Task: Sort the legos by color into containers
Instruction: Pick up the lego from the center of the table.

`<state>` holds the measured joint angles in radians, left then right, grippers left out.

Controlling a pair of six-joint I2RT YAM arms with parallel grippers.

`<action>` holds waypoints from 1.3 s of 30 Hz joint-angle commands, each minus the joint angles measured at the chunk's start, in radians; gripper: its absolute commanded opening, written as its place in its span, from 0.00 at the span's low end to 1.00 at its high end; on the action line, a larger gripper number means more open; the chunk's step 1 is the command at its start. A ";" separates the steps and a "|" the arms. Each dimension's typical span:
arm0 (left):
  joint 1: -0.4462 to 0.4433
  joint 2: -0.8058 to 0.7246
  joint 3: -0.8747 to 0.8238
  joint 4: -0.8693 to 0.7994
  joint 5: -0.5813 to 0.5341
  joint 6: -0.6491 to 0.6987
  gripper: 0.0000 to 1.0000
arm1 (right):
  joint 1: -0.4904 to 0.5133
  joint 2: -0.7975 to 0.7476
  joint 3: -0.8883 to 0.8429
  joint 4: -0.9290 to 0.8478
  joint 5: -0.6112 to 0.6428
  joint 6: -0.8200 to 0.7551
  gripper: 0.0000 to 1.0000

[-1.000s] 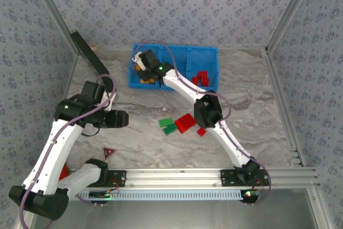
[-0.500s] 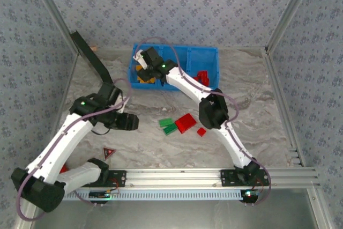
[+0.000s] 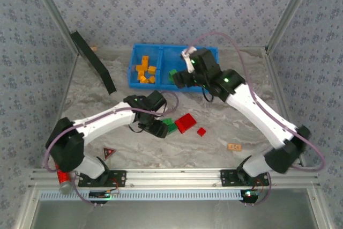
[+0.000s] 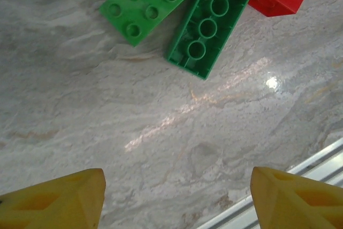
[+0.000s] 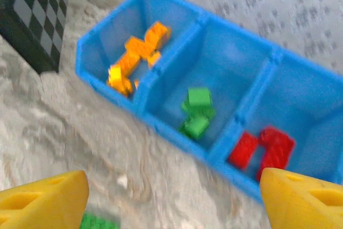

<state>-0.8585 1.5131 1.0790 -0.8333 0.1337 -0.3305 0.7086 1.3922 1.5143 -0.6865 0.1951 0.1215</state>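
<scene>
Top external view: a marbled counter [image 3: 177, 154] with two white robot arms reaching in from its near edge. At the far side sits a blue bin [image 3: 174, 57] split into three side-by-side compartments.

The right wrist view looks down into the bin and shows the sort so far. There are orange legos [image 5: 136, 54] in the left compartment, a few green legos [image 5: 195, 112] in the middle and a few red legos [image 5: 262, 146] on the right, with no colours mixed. The right tool [image 3: 180, 78] hovers over the bin's near wall. Its yellow fingers [image 5: 45, 197] stand wide apart with nothing between them, so it is released and empty.

Out on the counter, well short of the bin, lie two loose green legos [image 3: 169, 126]. One has its studs up [image 4: 147, 4] and the other is upside down [image 4: 208, 24]. A large red lego [image 3: 186, 123] lies just beside them, and a small red lego [image 3: 201, 131] is near that.

The left tool [image 3: 159, 128] hangs above the counter beside the green pair. Its fingers [image 4: 59, 199] are spread over bare counter, released and holding nothing.

The job looks mostly done. One orange piece shows on the counter, and five pieces are left to move: one orange for the left compartment, two green for the middle compartment and two red for the right. A red-black triangle [image 3: 109, 152] also lies on the counter and is not a brick.
</scene>
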 commanded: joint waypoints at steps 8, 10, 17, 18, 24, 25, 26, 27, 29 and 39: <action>-0.034 0.192 0.113 0.088 -0.002 0.063 0.73 | 0.003 -0.380 -0.283 -0.192 0.060 0.258 0.91; -0.036 0.228 0.138 0.089 -0.001 0.068 0.73 | 0.011 -0.424 -0.313 -0.208 0.064 0.292 0.92; -0.043 0.318 0.194 0.089 0.009 0.069 0.73 | 0.021 -0.523 -0.432 -0.247 0.065 0.361 0.94; -0.047 0.328 0.198 0.088 0.013 0.065 0.73 | 0.021 -0.529 -0.436 -0.255 0.066 0.366 0.94; -0.063 0.360 0.201 0.081 0.022 0.034 0.71 | 0.011 -0.562 -0.439 -0.281 0.062 0.356 0.95; -0.068 0.361 0.199 0.083 0.027 0.027 0.70 | 0.007 -0.565 -0.436 -0.284 0.061 0.350 0.95; -0.074 0.366 0.199 0.084 0.032 0.019 0.70 | 0.000 -0.567 -0.433 -0.288 0.061 0.344 0.95; -0.079 0.372 0.198 0.084 0.031 0.008 0.69 | -0.007 -0.567 -0.431 -0.290 0.060 0.338 0.95; -0.086 0.389 0.196 0.085 0.033 -0.015 0.65 | -0.018 -0.570 -0.430 -0.285 0.056 0.330 0.96; -0.096 0.394 0.173 0.087 0.004 -0.114 0.29 | -0.063 -0.603 -0.479 -0.289 0.015 0.367 0.97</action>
<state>-0.9432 1.8980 1.2587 -0.7387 0.1181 -0.4114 0.6598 0.8169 1.0664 -0.9539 0.2359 0.4587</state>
